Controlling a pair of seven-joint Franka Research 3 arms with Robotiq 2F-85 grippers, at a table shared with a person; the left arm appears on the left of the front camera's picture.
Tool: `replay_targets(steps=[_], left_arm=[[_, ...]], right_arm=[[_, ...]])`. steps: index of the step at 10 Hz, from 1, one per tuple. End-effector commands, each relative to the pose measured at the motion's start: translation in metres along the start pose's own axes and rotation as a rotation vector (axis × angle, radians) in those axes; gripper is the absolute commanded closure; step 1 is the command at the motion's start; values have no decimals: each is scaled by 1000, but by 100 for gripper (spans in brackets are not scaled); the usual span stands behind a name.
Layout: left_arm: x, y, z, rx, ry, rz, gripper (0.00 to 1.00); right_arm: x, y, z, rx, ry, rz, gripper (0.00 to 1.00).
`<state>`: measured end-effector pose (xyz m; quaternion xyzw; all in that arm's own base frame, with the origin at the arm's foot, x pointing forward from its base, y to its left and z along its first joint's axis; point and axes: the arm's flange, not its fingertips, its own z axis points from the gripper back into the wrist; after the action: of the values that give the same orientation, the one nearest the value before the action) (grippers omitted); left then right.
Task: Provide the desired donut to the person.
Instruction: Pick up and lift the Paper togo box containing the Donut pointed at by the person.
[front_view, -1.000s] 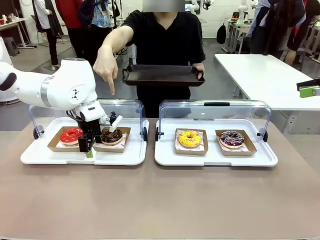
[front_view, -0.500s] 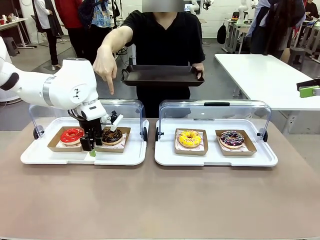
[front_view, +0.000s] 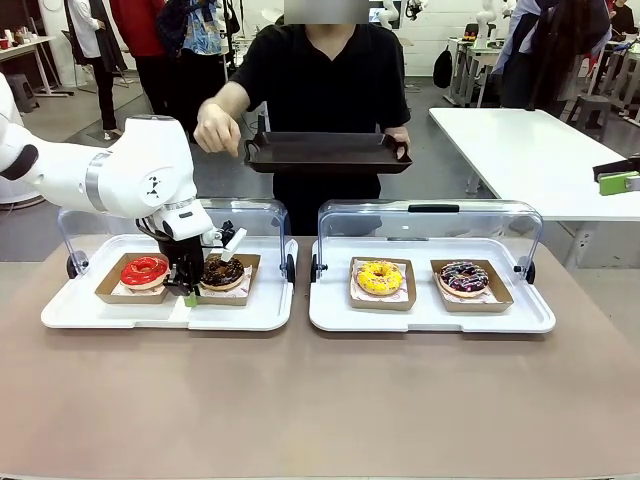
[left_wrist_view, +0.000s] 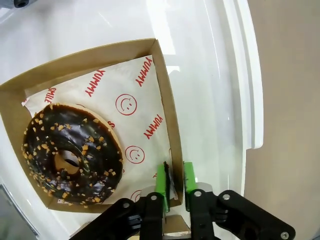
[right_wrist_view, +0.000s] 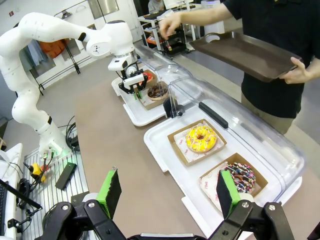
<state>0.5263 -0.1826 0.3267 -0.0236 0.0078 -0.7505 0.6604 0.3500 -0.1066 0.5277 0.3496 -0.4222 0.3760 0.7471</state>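
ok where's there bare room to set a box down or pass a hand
Bare: the dark tray the person holds, and the brown table all along the front of the left white tray and right white tray. Crowded: the left one, where the left tool pinches the chocolate donut's box beside the red donut; the gap between the trays is narrow.

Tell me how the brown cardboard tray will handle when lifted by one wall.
The brown cardboard tray looks thin, so its wall, straddled by the left gripper, may flex. The chocolate donut with nut crumbs sits away from that wall, so the tray would probably sag there. The printed paper liner looks smooth; the donut might slide.
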Motion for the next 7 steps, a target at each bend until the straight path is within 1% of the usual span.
replay_targets(steps=[1,5,6,7], left_arm=[[1,4,1,2,29,22,100],[0,4,2,3,39,12,100],[1,-1,2,-30,42,4,100],[1,-8,9,-30,49,17,100]], right_arm=[[2,-4,0,8,-32,17,0],[2,-4,0,8,-32,17,0],[2,-4,0,8,-32,17,0],[2,-4,0,8,-32,17,0]])
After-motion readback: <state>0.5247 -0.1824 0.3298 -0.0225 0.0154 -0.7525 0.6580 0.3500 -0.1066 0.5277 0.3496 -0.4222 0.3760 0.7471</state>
